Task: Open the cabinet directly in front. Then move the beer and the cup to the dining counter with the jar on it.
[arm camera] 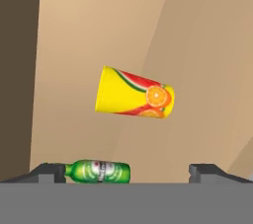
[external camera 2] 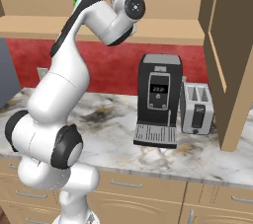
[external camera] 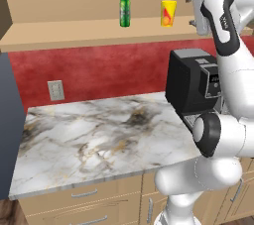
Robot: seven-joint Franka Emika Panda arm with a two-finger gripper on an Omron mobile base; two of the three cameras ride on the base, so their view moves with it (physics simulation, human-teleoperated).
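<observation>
Cabinet (external camera: 74, 33): you see it already open, its door (external camera 2: 225, 60) swung out to the right in the right base view; the shelf is reachable
Beer (external camera: 124, 6): it stands upright on the shelf, to the left of the cup and apart from it; in the hand view it shows sideways low down, because the hand is rolled
Cup (external camera: 168, 13): yellow with fruit print, upright on the same shelf, just left of the hand; it sits mid-frame in the hand view
Gripper (arm camera: 128, 171): its fingers are spread wide and hold nothing; it is raised to shelf height, beside the cup
Step in hand: you are likely lining up on one of the two; judged from framing, the cup
Doing it well: centre your target between the fingertips before you advance; keep the wrist level with the shelf; close on the body, not the rim
Risk: you could knock the neighbour over with a wide sideways approach; watch the coffee machine (external camera: 193, 83) under your elbow
</observation>
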